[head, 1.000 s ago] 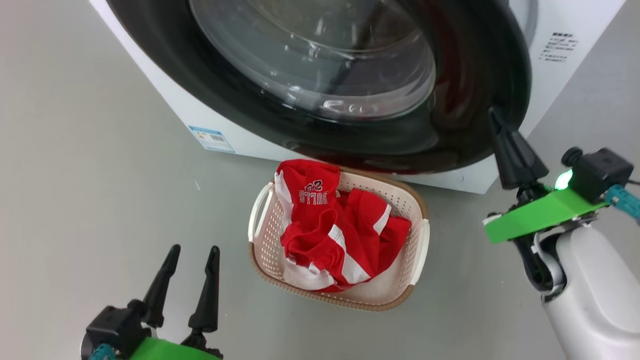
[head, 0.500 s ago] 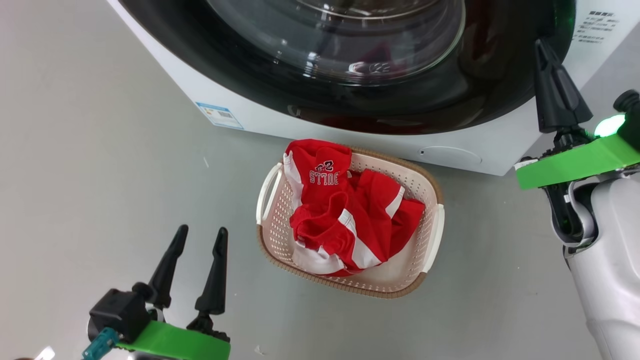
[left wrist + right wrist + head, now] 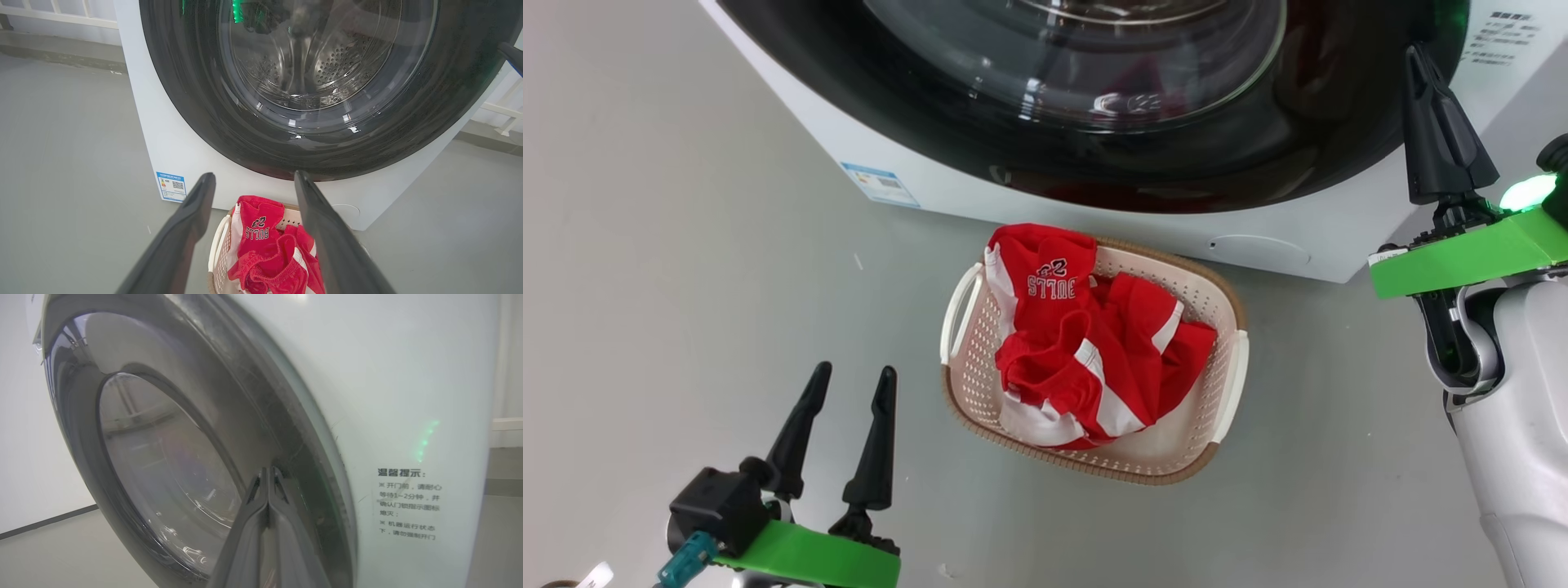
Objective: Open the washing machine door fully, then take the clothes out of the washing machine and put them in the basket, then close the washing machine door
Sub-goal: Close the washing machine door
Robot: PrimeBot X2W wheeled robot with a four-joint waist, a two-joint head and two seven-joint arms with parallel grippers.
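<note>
In the head view, the left claw [image 3: 854,371] sits at the lower left above the floor [image 3: 686,286]. Its fingers are spread apart and hold nothing, and its mount is cut off by the bottom edge. In the left wrist view the same claw [image 3: 254,175] frames the basket, whose lower half runs off the bottom edge.

Left of the basket is a small blue label [image 3: 880,184], its print too small to read. The basket [image 3: 968,359] stands on the floor at centre, just in front of the washing machine [image 3: 1298,245]. The clothes [image 3: 1086,359] lie heaped inside it and hide most of its bottom.

The washing machine door [image 3: 931,122] is cut off by the top edge. Its glass is full of reflections, so the drum's contents are hard to make out.

At the upper right, the right claw [image 3: 1414,53] has its fingers pressed together and empty, the tip at the door's black rim. In the right wrist view, with the claw [image 3: 267,469] at lower centre, I cannot tell whether they touch.

The floor is smooth grey. A white railing [image 3: 61,18] crosses the upper left of the left wrist view. A white wall [image 3: 24,477] fills the left of the right wrist view.
</note>
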